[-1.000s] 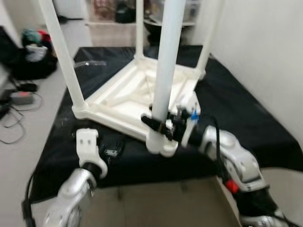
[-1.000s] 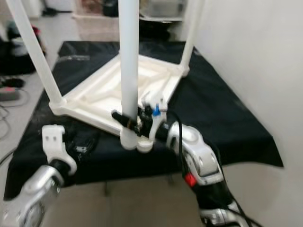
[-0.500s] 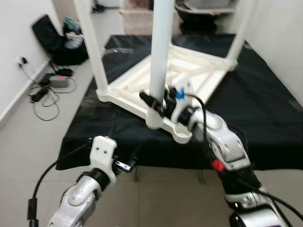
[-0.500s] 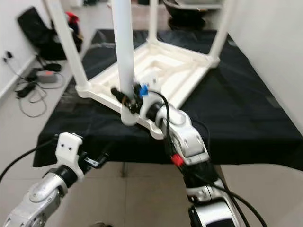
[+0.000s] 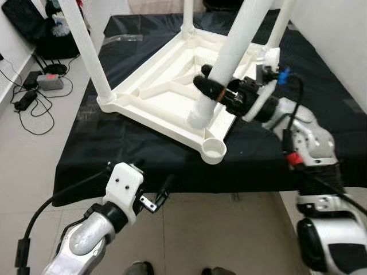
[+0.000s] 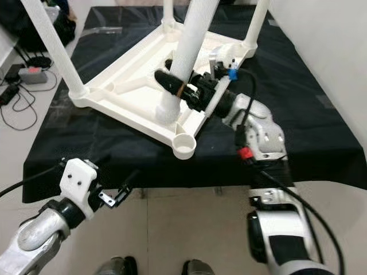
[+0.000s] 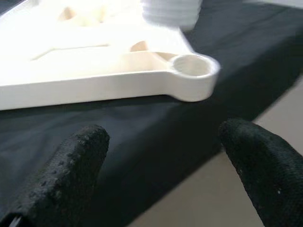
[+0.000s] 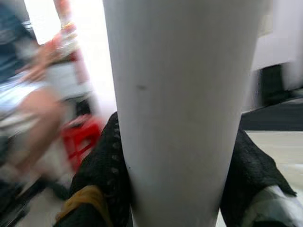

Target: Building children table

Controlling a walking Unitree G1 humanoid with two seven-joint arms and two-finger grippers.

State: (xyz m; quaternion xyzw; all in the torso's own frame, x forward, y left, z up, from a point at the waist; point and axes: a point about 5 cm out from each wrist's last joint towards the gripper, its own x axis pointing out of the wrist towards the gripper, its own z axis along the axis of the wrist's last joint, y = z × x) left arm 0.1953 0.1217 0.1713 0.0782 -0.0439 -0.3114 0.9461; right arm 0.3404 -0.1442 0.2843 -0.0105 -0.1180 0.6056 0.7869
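Table frame (image 5: 166, 94), leg (image 5: 232, 48): smooth white plastic, slight gloss. Cloth (image 5: 114, 149): matt black. Floor (image 5: 229, 240): glossy tile.

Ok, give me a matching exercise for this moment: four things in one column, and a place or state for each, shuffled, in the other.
Things:
1. right claw
2. left claw
3. corner socket
4. table top

States:
A. upside down on the black cloth
B. open, off the cloth's front edge
C. empty, no leg in it
D. shut on the tilted leg

Pairs: 1-D, 2-B, 3-C, 4-A
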